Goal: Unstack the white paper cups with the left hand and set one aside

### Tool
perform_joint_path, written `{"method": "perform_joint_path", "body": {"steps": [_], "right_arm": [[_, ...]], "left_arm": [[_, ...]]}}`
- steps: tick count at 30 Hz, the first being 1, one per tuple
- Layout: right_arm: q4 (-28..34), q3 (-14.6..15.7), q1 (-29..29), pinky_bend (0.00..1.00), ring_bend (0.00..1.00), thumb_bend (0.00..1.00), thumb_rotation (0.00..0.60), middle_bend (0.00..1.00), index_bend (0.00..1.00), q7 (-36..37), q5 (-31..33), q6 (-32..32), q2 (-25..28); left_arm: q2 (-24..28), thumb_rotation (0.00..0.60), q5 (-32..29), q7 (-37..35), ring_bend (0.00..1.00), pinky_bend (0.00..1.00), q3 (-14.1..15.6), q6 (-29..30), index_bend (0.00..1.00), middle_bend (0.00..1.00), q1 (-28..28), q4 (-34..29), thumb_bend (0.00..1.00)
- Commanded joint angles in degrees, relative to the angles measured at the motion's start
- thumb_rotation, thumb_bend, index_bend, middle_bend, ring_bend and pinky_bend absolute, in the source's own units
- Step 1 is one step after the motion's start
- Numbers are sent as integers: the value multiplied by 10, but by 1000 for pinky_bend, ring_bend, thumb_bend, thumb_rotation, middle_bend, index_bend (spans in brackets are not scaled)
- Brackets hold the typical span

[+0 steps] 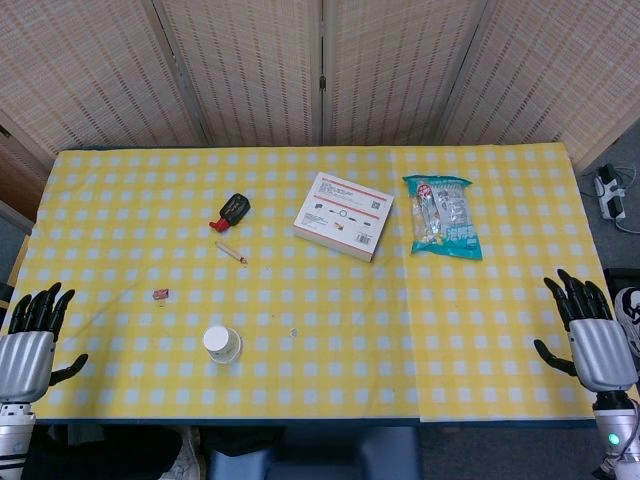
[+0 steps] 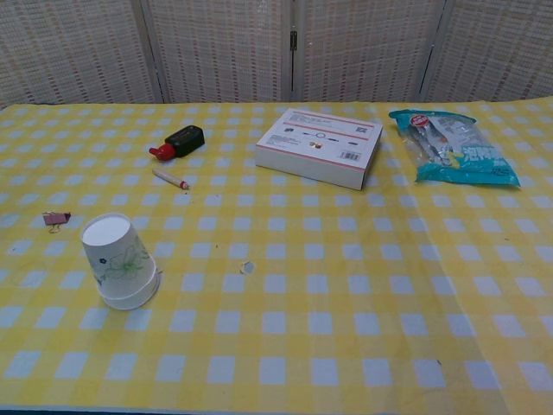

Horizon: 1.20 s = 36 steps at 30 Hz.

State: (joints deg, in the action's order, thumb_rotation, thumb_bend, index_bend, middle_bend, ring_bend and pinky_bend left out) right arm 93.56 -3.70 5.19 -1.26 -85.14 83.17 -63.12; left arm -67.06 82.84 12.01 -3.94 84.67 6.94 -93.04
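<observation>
Tabletop edges: robot hands spread, empty.

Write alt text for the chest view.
An upside-down stack of white paper cups stands near the left front of a table with a yellow checked cloth. Behind it lie a small clip, a crayon, a black and red bottle, a white box and a teal snack bag. No hand shows.

The left hand and right hand hover at opposite sides, palms down, fingers spread and pointing forward, thumbs angled inward, holding nothing.
</observation>
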Motion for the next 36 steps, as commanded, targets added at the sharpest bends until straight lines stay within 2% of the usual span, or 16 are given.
{"method": "perform_joint_path", "body": {"steps": [1, 11, 19, 29, 36], "right_arm": [[0, 0, -1, 0, 0, 303, 600, 0, 0, 3, -2, 2, 0], [-1, 1, -2, 0, 0, 303, 600, 0, 0, 10, -5, 5, 3], [5, -1, 0, 0, 0, 303, 600, 0, 0, 11, -11, 8, 11], [13, -2, -1, 0, 0, 303, 600, 0, 0, 11, -16, 13, 17], [13, 0, -3, 0, 0, 303, 600, 0, 0, 15, -18, 15, 18]], "left_arm": [[-3, 600, 3, 0, 22, 0, 0, 2, 87, 37, 1, 2, 226], [-2, 600, 24, -14, 32, 0, 6, -2, 117, 52, 7, 5, 227], [5, 600, 82, -73, 45, 0, 13, -32, 153, 67, 44, 11, 235], [15, 600, 168, -137, 52, 0, 32, -123, 207, 77, 134, 10, 321], [28, 600, 180, -129, 53, 0, 39, -198, 206, 77, 189, -16, 329]]}}
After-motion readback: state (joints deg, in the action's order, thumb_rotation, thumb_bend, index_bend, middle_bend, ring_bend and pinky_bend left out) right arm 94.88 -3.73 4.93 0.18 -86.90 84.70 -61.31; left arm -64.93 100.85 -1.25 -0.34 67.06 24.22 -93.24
